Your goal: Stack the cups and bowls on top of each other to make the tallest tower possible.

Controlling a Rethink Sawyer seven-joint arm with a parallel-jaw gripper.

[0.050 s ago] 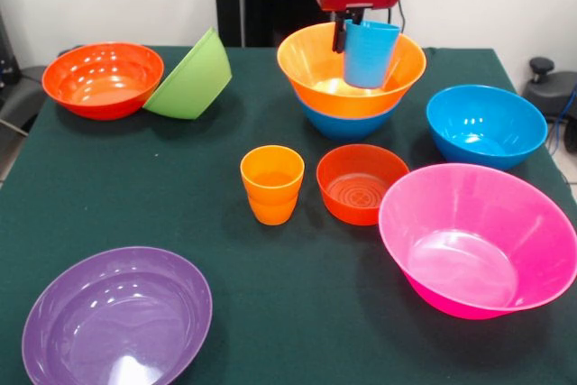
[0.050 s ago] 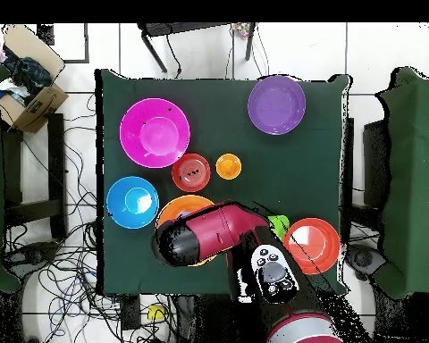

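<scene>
My gripper (image 1: pixel 353 32) is shut on the rim of a light blue cup (image 1: pixel 370 56), which hangs upright just over an orange bowl (image 1: pixel 311 69). That bowl is nested in a blue bowl (image 1: pixel 347 123); together they form the low tower at the far middle. One orange cup stands at the centre beside a small red-orange bowl (image 1: pixel 361 185). In the overhead view the arm covers the cup and most of the orange bowl (image 2: pixel 175 208).
A big pink bowl (image 1: pixel 478 241) and a blue bowl (image 1: pixel 485 123) sit at the right. A purple bowl (image 1: pixel 117 317) is at the near left. At the far left, a lime green bowl (image 1: pixel 191 77) leans on a red-orange bowl (image 1: pixel 102 78).
</scene>
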